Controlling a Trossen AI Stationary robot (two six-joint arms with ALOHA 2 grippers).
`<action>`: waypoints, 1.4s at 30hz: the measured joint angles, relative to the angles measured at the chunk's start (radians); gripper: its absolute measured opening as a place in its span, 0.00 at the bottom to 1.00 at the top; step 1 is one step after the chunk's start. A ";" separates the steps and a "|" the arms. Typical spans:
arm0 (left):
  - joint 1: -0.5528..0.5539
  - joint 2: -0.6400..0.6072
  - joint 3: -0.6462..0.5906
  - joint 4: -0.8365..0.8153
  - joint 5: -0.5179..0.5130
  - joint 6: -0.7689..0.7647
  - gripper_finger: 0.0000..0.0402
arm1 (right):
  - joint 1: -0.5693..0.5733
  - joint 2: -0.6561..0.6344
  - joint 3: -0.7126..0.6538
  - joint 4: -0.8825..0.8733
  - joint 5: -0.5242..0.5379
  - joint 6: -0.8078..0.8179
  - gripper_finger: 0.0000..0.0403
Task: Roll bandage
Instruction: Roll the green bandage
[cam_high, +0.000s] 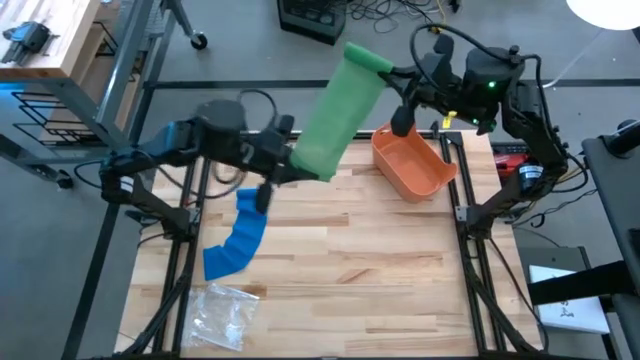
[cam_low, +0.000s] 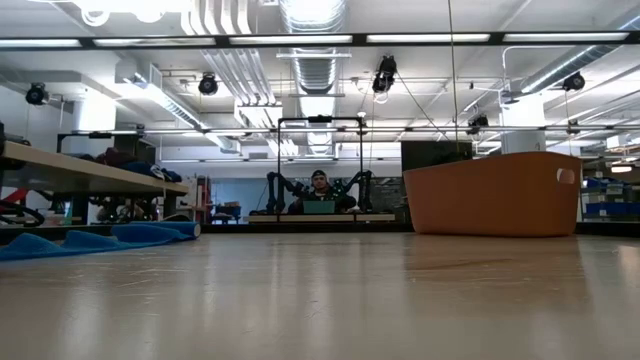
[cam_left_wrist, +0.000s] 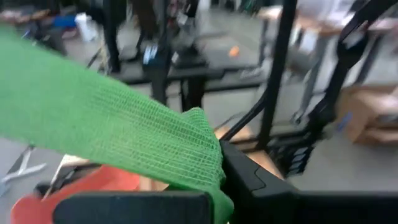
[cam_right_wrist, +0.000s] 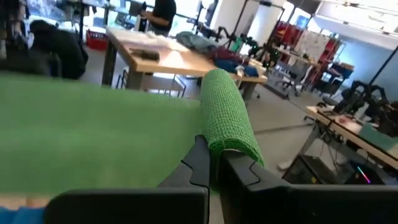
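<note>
You have the green bandage (cam_high: 338, 108) up in the air, stretched like a flat ribbon between your two arms, above the back part of the counter (cam_high: 350, 270). Its long way runs on a slant, from your left end effector (cam_high: 290, 160) near the middle of the counter up to your right end effector (cam_high: 392, 72) past the back edge. Your left end effector is pinched tight on the plain lower end. Your right end effector is pinched tight on the far end, where the cloth is already curled into a small fat roll (cam_right_wrist: 227, 118). So the roll sits at your right end effector, and all the loose cloth lies from there toward your left one. I think the right side has to keep winding toward the left. The orange bin (cam_high: 412, 163) sits on the counter just under the right end. A blue bandage (cam_high: 238, 236) lies flat on the counter below your left arm, well away from the green one.
</note>
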 joint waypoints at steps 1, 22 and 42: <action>0.000 -0.004 0.015 0.008 0.022 -0.017 0.00 | 0.000 0.000 0.000 -0.010 -0.001 0.003 0.01; 0.067 0.034 0.270 0.213 0.241 -0.421 0.00 | 0.147 0.155 -0.002 -0.234 -0.208 0.214 0.01; 0.405 0.035 0.350 0.260 0.508 -0.658 0.00 | 0.275 0.178 -0.002 -0.241 -0.162 0.384 0.01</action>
